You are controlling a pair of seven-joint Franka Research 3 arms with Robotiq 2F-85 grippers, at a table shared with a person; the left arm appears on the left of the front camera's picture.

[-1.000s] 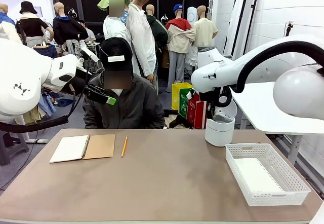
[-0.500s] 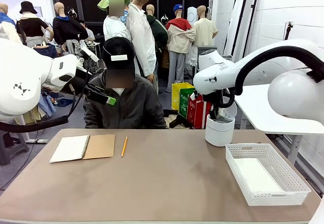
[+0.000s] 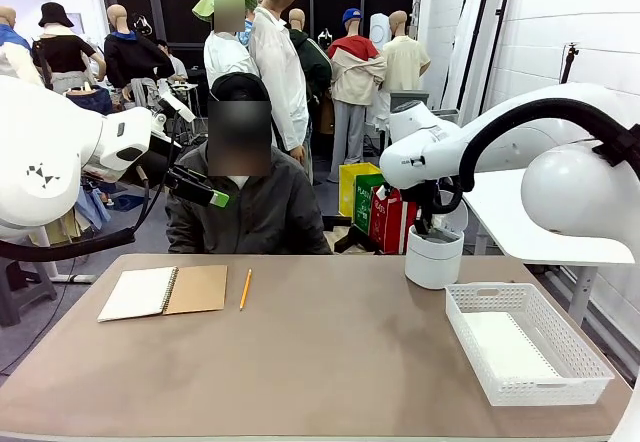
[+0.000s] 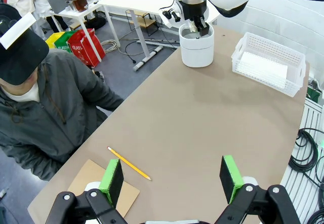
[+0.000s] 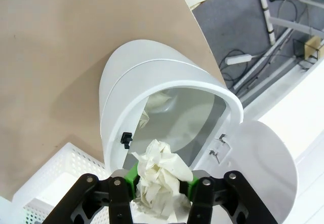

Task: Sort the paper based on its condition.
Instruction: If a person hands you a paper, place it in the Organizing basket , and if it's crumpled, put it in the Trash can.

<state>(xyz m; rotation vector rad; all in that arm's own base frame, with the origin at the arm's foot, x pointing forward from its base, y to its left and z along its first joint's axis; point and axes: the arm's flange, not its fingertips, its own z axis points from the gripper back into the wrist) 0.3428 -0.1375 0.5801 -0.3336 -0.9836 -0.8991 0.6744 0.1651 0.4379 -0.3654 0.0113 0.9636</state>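
In the right wrist view, the right gripper (image 5: 158, 187) is pinching a crumpled ball of paper (image 5: 161, 176) between its green pads (image 5: 132, 174), right at the open mouth of a white bin (image 5: 152, 82). The jaws are standing narrow around the wad. The bin's lid (image 5: 263, 171) is hanging open to one side, and another crumpled piece (image 5: 152, 105) is lying inside.

In the left wrist view, the left gripper (image 4: 172, 176) is hovering high above the brown table (image 4: 202, 122) with its jaws spread wide and nothing between them.

In the front view, a white basket (image 3: 525, 342) is sitting at the near right of the table, holding flat white sheets (image 3: 505, 347). Farther back, an open spiral notebook (image 3: 163, 291) is lying on the left with a yellow pencil (image 3: 245, 289) just beside it. Beyond the basket, the right arm is reaching down into the bin at the table's far edge. A person in a dark jacket (image 3: 245, 212) is sitting at the far side.
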